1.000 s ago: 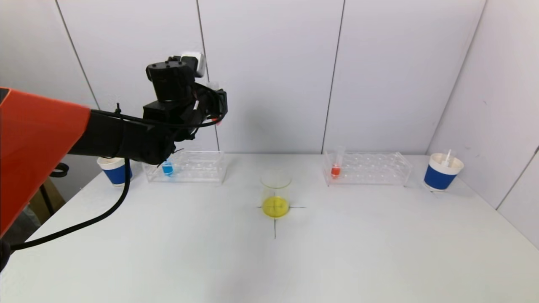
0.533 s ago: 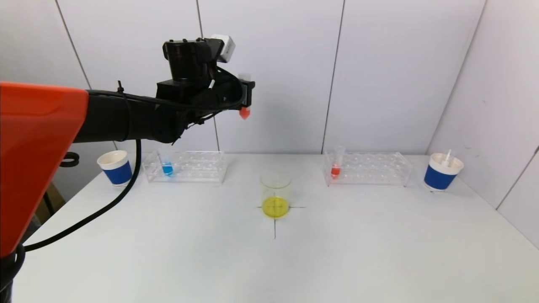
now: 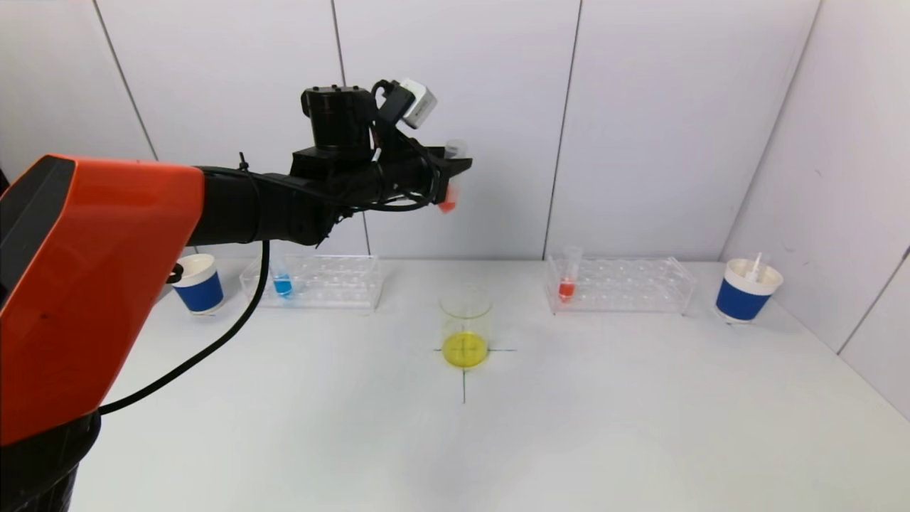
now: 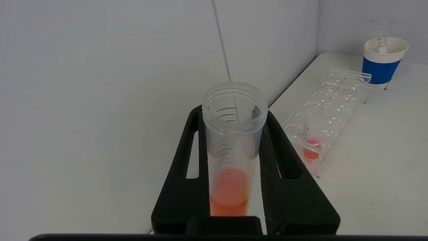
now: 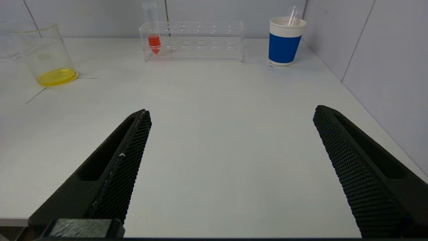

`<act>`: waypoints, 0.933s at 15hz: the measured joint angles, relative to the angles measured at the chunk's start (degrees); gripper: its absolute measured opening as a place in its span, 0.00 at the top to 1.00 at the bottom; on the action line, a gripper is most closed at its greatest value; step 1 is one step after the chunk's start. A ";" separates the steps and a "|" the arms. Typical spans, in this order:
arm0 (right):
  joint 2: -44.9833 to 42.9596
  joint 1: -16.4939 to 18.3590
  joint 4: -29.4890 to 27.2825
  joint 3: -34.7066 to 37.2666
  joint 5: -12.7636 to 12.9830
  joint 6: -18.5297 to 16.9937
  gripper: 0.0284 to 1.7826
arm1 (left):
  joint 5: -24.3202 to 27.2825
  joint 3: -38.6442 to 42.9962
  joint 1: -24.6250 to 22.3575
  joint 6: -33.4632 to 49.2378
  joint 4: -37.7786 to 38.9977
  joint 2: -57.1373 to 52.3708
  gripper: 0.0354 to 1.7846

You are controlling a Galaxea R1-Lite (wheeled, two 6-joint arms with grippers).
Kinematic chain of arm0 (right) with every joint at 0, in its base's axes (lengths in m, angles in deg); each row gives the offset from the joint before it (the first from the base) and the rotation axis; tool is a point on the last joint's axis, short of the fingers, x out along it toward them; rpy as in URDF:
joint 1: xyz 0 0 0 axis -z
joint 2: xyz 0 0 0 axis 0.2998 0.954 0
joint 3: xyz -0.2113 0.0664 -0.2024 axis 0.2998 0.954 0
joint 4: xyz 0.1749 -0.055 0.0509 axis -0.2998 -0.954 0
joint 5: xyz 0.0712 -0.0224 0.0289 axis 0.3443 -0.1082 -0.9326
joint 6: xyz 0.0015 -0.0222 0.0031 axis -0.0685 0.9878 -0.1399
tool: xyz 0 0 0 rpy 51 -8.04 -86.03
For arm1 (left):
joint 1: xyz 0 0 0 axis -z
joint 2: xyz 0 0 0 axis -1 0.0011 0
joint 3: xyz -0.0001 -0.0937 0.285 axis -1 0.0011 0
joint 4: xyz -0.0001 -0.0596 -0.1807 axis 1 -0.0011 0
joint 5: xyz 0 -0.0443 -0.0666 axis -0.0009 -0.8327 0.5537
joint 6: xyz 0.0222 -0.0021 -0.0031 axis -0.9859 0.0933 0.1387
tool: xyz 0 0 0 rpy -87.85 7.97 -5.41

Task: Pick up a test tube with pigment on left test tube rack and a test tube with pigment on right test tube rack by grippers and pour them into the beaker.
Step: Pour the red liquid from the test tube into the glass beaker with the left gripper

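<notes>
High above beaker (image 3: 466, 328) — left gripper (image 3: 452, 173) clamps red-pigment tube (image 3: 451, 178).

White table (image 3: 604, 427), two racks (image 3: 316, 281) (image 3: 622, 284), beaker (image 3: 466, 331), two cups (image 3: 197, 283) (image 3: 745, 290)

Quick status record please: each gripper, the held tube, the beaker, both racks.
left gripper: shut on red tube, raised above the table, left of and behind the beaker
held tube: upright, red pigment at bottom
right gripper: open, empty, low over the table
beaker: on cross mark, yellow liquid inside
left rack: one blue tube
right rack: one red tube
</notes>
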 joint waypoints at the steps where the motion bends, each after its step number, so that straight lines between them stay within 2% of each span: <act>1: 0.00 0.00 0.00 0.00 0.00 -0.02 0.01 | 2.15 -0.02 -0.20 -1.18 0.05 0.27 0.77; 5: 0.00 0.00 0.00 0.00 0.00 -0.02 0.01 | 11.22 0.99 -1.58 -10.72 -0.09 0.66 0.77; 8: 0.00 0.00 0.00 0.00 0.00 -0.02 0.01 | 16.26 3.61 -2.32 -21.55 -0.20 0.28 0.77; 14: 0.00 0.00 0.00 0.00 0.00 0.00 0.01 | 17.80 7.58 -2.44 -36.11 -0.04 -0.13 0.77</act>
